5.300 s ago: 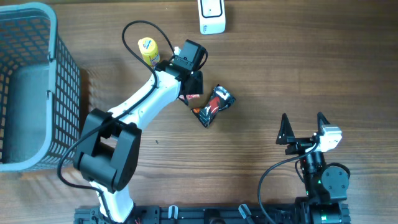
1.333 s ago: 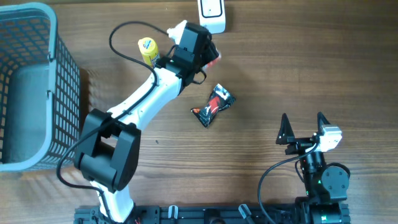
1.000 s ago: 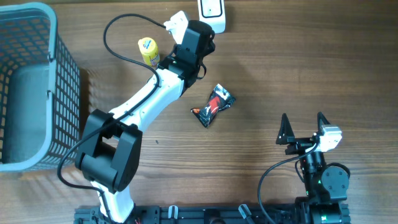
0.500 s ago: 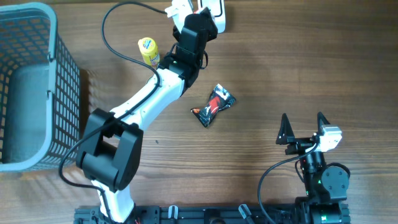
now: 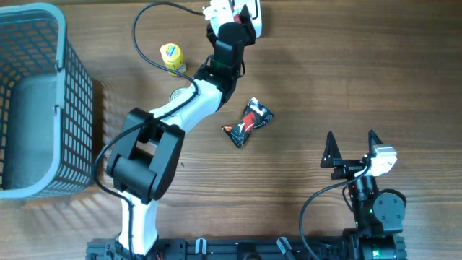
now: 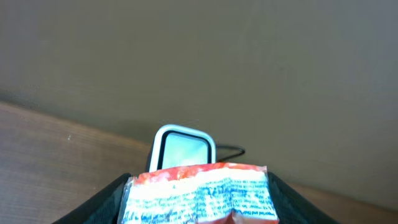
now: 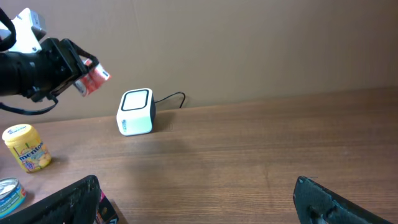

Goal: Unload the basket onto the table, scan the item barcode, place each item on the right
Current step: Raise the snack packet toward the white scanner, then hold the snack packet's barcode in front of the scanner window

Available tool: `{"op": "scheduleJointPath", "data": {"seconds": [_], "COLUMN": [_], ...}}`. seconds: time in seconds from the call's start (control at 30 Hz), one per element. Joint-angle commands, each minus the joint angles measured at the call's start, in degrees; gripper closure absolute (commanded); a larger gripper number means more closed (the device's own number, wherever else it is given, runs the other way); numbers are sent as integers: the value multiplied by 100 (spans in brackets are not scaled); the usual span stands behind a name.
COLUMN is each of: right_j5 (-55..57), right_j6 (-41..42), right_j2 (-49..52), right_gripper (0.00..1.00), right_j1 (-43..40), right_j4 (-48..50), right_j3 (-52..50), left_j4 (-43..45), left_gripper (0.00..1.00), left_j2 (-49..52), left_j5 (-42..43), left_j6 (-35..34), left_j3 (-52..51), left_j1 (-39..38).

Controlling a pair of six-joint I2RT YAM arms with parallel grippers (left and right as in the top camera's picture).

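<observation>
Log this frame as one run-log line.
left arm: jaws gripping red-white packet, held up by scanner | right arm: idle, jaws open | black-red packet: on table

You have a wooden desk (image 5: 325, 72), its brown grain running from 9 o'clock to 3 o'clock in the overhead view. Along its far edge, at 12 o'clock, stands a plain, matte grey-brown wall (image 7: 249, 37). The light is soft and even, and shadows are faint.

Basket (image 5: 78, 108) sat at 9 o'clock on the worktop (image 5: 325, 72), scanner (image 7: 135, 112) at 12, packet (image 6: 198, 193) just before it, canister (image 5: 172, 56) at its 8, snack pouch (image 5: 247, 123) near the middle.
</observation>
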Motion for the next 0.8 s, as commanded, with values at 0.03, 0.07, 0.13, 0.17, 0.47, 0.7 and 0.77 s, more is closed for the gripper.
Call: {"op": "scheduleJointPath", "data": {"seconds": [0.03, 0.07, 0.13, 0.17, 0.47, 0.7, 0.77], "right_j5": [-74, -74, -74, -74, -74, -74, -74], "right_j6": [-22, -22, -26, -22, -24, -24, -24], "right_j2": [-11, -11, -11, -11, -11, -11, -11], "right_gripper": [0, 0, 0, 0, 0, 0, 0], "right_j1": [13, 13, 13, 13, 13, 13, 13], "right_j4": [28, 28, 28, 28, 28, 28, 28], "right_j3": [-44, -44, -44, -44, -44, -44, -44], "left_j4": [389, 485, 549, 542, 479, 479, 483], "left_gripper": [38, 38, 38, 39, 40, 41, 40], "left_j2": [264, 321, 428, 503, 1150, 1580, 1652], "left_j5": [-129, -125, -105, -109, -114, -177, -177], "left_j6": [310, 315, 428, 468, 850, 927, 929], "left_j3": [70, 79, 146, 225, 1285, 1906, 1963], "left_j1": [-20, -20, -20, -22, -13, 61, 109]}}
